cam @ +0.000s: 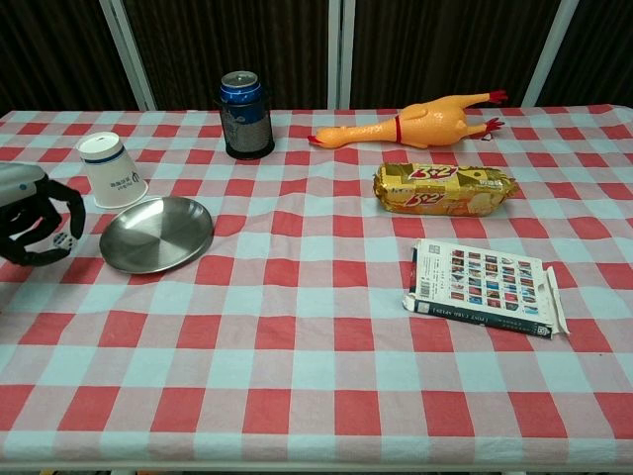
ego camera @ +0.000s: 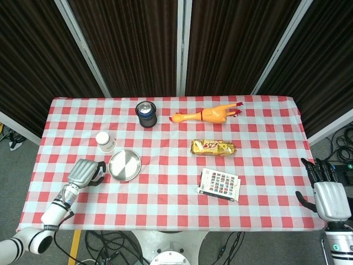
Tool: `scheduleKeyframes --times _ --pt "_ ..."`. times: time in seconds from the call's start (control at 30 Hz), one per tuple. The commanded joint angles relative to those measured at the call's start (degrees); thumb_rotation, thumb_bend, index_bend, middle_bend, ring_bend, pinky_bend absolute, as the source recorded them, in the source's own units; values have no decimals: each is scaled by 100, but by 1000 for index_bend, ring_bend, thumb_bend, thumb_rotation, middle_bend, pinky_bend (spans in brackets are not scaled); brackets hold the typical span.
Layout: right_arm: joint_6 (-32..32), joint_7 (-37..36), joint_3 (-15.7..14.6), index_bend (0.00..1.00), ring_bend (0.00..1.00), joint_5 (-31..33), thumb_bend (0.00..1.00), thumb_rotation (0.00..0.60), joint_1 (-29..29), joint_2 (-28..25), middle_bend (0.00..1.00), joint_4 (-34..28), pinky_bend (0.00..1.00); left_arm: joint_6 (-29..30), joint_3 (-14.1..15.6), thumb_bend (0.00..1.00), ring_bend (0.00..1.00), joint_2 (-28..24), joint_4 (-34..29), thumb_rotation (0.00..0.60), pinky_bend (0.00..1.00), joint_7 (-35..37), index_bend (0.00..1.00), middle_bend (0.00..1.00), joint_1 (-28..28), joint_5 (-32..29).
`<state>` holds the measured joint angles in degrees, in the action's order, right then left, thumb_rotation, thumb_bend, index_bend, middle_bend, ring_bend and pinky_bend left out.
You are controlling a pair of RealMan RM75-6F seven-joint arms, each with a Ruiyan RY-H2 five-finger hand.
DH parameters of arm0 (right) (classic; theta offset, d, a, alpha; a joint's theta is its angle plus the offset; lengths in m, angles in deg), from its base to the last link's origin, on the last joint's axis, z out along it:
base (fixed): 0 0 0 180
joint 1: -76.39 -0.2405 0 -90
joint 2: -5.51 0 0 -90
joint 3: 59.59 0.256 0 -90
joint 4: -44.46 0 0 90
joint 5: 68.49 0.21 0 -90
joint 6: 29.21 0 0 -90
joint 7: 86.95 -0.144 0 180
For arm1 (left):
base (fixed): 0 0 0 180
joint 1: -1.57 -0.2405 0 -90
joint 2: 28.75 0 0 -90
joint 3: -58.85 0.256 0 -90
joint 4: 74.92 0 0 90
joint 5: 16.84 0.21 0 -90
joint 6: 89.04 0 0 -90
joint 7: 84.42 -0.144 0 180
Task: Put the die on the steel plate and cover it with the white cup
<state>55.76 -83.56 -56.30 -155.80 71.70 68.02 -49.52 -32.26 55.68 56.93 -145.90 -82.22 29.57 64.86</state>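
Note:
The white die [cam: 67, 240] is pinched in the curled fingers of my left hand [cam: 35, 226], lifted off the cloth just left of the steel plate [cam: 156, 235]. From the head view the left hand [ego camera: 87, 172] holds the die and sits beside the empty plate [ego camera: 124, 165]. The white cup [cam: 111, 170] stands mouth down behind the plate, and the head view shows this cup [ego camera: 105, 142] up and left of it. My right hand [ego camera: 330, 196] hangs off the table's right edge, fingers apart, holding nothing.
A blue can [cam: 244, 114] in a black sleeve stands at the back. A rubber chicken [cam: 410, 122] lies to its right, a gold biscuit pack [cam: 445, 188] in front of that, and a flat card box nearer the front.

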Motion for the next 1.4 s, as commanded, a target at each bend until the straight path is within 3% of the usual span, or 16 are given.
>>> scheduleKeyframes --times 0.03,0.47,0.77,0.9,1.03,1.1,1.2,1.3,1.4 --pt "4 -20 -1 24 0 -9 167 600 0 2 155 8 31 -32 -177 373 825 61 -86 600 911 -127 576 810 206 -17" --pt "70 -118 -9 26 0 15 167 600 65 -43 155 43 31 -823 -434 365 816 605 146 600 910 -813 512 785 835 -670" --pt "78 -176 4 26 0 17 167 600 67 -33 155 96 31 -155 -456 193 783 480 -79 600 909 -1011 321 739 601 -724" --pt "89 -194 13 26 0 -6 167 600 58 -30 155 109 31 267 -472 169 730 228 -267 600 905 -866 308 694 361 -709" --pt "105 -192 14 26 0 -35 167 600 54 -37 155 120 31 458 -777 167 655 43 -280 600 884 -339 322 632 156 -1111" --pt "104 -186 21 26 0 -47 167 600 43 -40 155 112 31 416 -1010 164 588 52 -68 600 823 -70 329 581 123 -1450" --pt "103 -181 25 27 0 -60 167 600 34 -40 156 108 32 298 -1284 161 422 211 309 600 636 236 328 457 150 -1842" --pt "107 -163 27 29 0 -62 167 600 34 -52 157 94 32 -140 -1484 159 257 343 631 600 441 677 302 306 232 -2200" --pt "122 -142 32 31 0 -59 167 600 39 -63 158 77 32 -809 -1659 159 163 403 832 600 307 1421 256 216 348 -2406"
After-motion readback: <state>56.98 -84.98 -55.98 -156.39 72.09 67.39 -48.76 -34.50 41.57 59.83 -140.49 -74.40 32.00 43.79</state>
